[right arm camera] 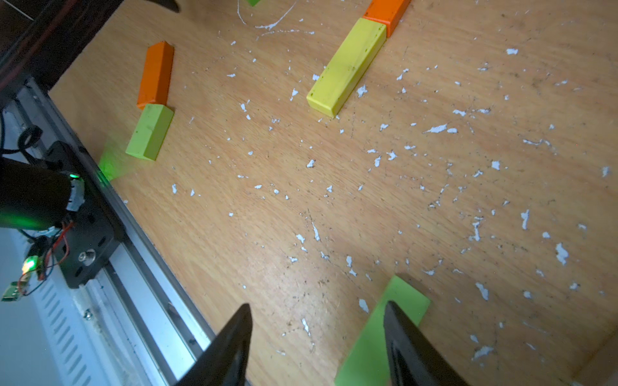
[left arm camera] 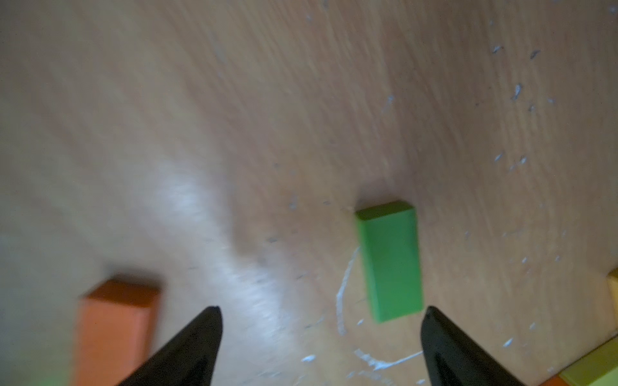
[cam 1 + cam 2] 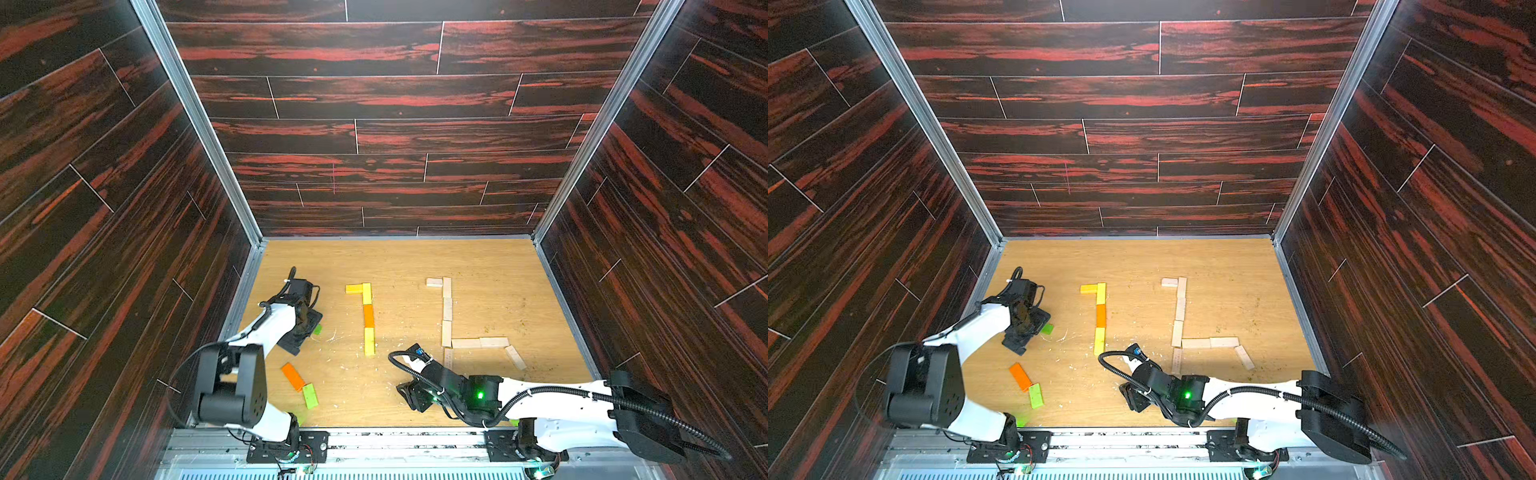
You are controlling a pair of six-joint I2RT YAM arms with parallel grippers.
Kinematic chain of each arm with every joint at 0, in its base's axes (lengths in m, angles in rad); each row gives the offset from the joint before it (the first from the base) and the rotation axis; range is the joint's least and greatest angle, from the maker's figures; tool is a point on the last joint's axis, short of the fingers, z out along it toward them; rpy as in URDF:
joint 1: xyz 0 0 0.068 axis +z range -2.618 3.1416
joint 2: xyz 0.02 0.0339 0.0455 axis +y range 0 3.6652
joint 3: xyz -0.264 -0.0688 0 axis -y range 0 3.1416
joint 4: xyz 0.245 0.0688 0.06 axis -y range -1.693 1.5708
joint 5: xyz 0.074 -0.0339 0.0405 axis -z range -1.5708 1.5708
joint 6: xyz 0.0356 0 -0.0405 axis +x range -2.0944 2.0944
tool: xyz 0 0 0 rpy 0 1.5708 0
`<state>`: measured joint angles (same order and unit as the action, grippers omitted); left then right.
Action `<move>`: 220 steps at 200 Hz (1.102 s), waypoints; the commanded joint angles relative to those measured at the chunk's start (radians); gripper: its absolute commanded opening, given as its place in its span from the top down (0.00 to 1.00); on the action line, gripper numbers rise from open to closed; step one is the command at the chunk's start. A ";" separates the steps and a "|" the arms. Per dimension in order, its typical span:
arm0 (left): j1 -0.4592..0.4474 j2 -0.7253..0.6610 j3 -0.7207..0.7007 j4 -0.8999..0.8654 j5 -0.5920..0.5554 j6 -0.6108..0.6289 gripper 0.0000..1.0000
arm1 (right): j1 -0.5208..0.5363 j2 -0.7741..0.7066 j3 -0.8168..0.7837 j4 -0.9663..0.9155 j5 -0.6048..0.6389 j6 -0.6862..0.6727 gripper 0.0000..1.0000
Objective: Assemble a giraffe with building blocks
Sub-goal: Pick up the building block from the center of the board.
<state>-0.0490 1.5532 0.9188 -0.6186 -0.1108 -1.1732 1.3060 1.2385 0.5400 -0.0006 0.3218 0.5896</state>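
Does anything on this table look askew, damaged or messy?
White flecks litter the table, like chipped paint or shavings. The last pale plank lies slanted, while the pale planks beside it sit square.

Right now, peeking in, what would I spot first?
A bright line of yellow and orange blocks lies in the middle of the table, hooked at its far end. Next to it sits a pale wooden plank shape, and the left gripper hovers open by a green block.
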 commanded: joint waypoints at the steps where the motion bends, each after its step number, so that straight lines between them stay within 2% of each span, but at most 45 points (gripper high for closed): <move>1: 0.008 0.029 0.038 0.036 0.010 -0.058 0.09 | -0.006 -0.037 -0.019 0.028 -0.010 -0.006 0.36; 75: 0.009 0.151 0.091 0.073 -0.029 -0.028 0.16 | -0.030 -0.052 -0.046 0.052 -0.030 -0.008 0.37; 126: 0.009 0.223 0.105 0.072 -0.002 0.018 0.29 | -0.051 -0.058 -0.060 0.063 -0.043 -0.004 0.37; 189: 0.008 0.204 0.082 0.053 0.028 0.110 0.67 | -0.056 -0.059 -0.049 0.050 -0.037 -0.010 0.37; 220: -0.004 0.106 0.072 -0.029 0.041 0.174 0.78 | -0.056 -0.072 -0.038 0.023 -0.014 -0.016 0.37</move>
<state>-0.0452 1.7363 1.0122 -0.5560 -0.0902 -1.0580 1.2545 1.2015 0.4915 0.0448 0.2855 0.5823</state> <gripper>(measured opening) 0.336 0.633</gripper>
